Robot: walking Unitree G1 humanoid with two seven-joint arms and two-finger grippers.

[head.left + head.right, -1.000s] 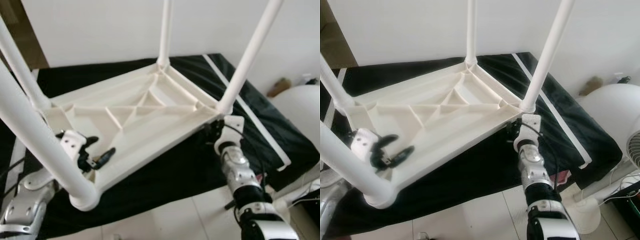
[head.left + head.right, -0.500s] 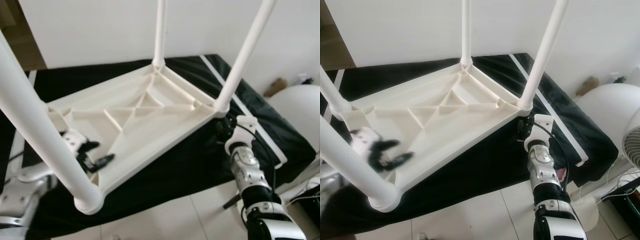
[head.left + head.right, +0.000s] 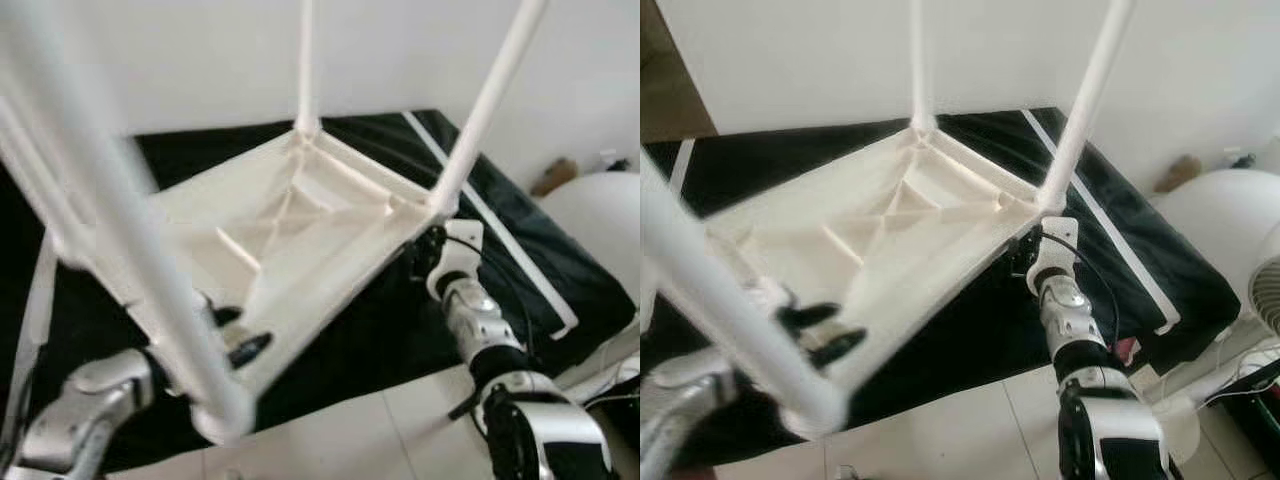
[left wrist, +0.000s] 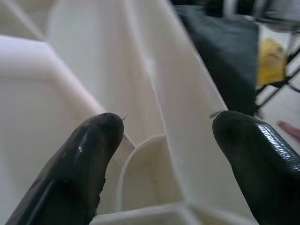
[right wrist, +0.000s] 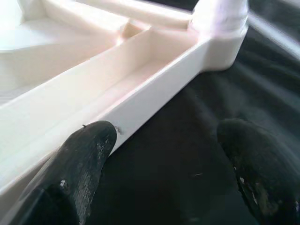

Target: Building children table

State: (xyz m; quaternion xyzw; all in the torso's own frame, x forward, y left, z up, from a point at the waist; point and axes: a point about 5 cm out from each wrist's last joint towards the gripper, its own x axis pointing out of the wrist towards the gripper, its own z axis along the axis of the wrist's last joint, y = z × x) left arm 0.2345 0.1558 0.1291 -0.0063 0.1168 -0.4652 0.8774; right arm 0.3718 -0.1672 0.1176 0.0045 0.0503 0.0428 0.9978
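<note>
1. Left eye view: I see the white plastic children's table [image 3: 300,240] lying upside down and tilted, its ribbed underside facing up, over a black cloth-covered surface [image 3: 560,270] that stands against a pale wall.
2. Four white tubular legs [image 3: 485,110] rise from the table's corners. The near-left leg is blurred and crosses the foreground.
3. The left pincer [image 3: 235,335] sits at the near-left edge of the table's underside, beside the base of the blurred leg.
4. Left wrist view: the left pincer's two black fingers [image 4: 89,159] stand well apart, with the white ribs of the underside between and beyond them. I cannot see either pad pressing on the plastic, so it has hold of nothing that I can confirm.
5. The right pincer [image 3: 1025,255] sits at the near-right corner of the table, just below the base of the right front leg.
6. Right wrist view: the right pincer's fingers [image 5: 86,159] are spread wide. One fingertip lies at the outer wall of the table's rim; the other hangs over the black cloth, apart from the rim. It grips nothing.
7. A white rounded object [image 3: 600,220] stands to the right of the cloth-covered surface, above a pale tiled floor [image 3: 400,430].
</note>
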